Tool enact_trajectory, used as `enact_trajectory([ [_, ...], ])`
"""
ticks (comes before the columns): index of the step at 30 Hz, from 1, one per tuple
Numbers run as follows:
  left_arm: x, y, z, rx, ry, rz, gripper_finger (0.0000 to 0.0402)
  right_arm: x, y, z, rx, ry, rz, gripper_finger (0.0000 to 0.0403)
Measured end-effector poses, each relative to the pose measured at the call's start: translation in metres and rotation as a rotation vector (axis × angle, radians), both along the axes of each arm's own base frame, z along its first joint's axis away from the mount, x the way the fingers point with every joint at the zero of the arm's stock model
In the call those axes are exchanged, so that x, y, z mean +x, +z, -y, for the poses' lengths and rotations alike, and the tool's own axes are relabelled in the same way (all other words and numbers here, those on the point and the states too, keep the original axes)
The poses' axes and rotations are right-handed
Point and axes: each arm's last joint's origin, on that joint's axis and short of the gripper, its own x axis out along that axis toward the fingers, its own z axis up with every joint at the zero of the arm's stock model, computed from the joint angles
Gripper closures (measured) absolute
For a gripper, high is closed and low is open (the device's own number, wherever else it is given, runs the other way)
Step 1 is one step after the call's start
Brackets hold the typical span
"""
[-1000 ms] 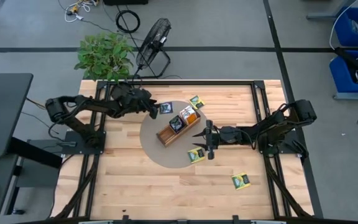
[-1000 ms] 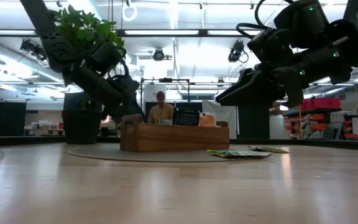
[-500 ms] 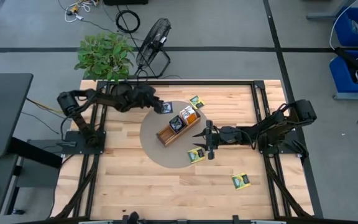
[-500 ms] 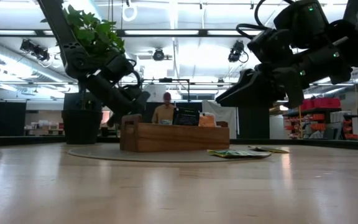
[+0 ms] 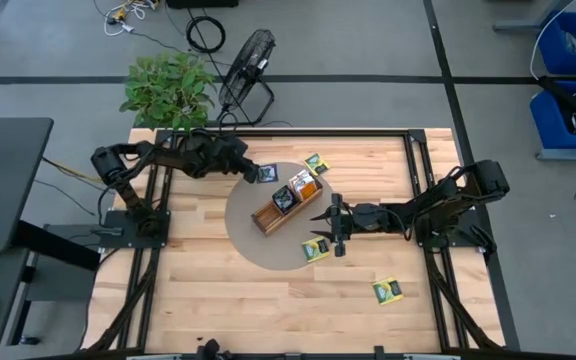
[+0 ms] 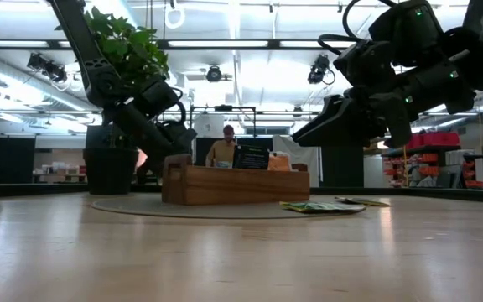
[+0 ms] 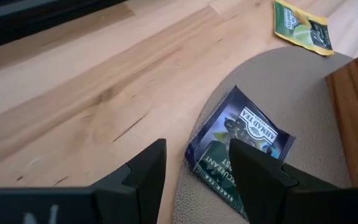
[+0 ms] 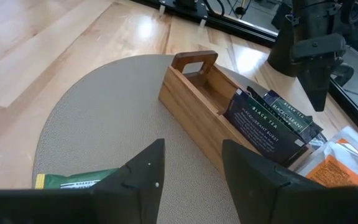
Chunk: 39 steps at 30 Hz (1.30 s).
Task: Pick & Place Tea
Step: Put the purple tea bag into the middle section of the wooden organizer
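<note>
The left gripper (image 5: 259, 173) is held with its fingers (image 7: 146, 167) spread apart and nothing between them, poised just above a dark navy tea packet (image 7: 241, 140) that lies at the edge of the round mat (image 5: 243, 235), directly ahead of the fingertips. Beyond that packet, a yellow-green packet (image 7: 302, 26) is seen on the bare wooden table (image 5: 198, 290). The right gripper (image 5: 320, 221) is likewise released and empty, raised over the mat; a yellow-green packet (image 5: 316, 249) lies just beside and below it. Ahead of the right gripper stands the wooden tray (image 8: 199, 106), in which dark navy packets (image 8: 267, 123) are stood upright, with orange-and-white packets (image 8: 336, 167) behind them. One more packet (image 5: 387, 291) lies well apart from both grippers.
</note>
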Motion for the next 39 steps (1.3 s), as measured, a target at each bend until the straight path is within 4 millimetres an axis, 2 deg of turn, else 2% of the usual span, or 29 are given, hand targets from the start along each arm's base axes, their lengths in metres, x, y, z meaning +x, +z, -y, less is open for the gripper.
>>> enact_trajectory([
  [5, 0.000, -0.001, 0.000, -0.001, -0.003, 0.001, 0.0220, 0.000, 0.000, 0.000, 0.001, -0.001, 0.000, 0.0234],
  [12, 0.001, -0.016, -0.001, -0.019, -0.023, -0.035, 0.0220, 0.000, 0.000, 0.000, 0.002, 0.000, 0.000, 0.0234],
  [28, 0.005, -0.013, -0.001, -0.007, -0.043, -0.014, 0.0223, 0.000, 0.000, 0.000, 0.007, -0.003, 0.002, 0.0234],
  [32, 0.008, -0.010, -0.003, -0.004, -0.048, -0.008, 0.0246, 0.000, 0.000, 0.000, 0.007, -0.003, 0.002, 0.0234],
  [39, 0.004, -0.015, -0.001, -0.025, -0.045, -0.075, 0.0318, 0.000, 0.000, 0.000, 0.010, -0.004, -0.001, 0.0234],
])
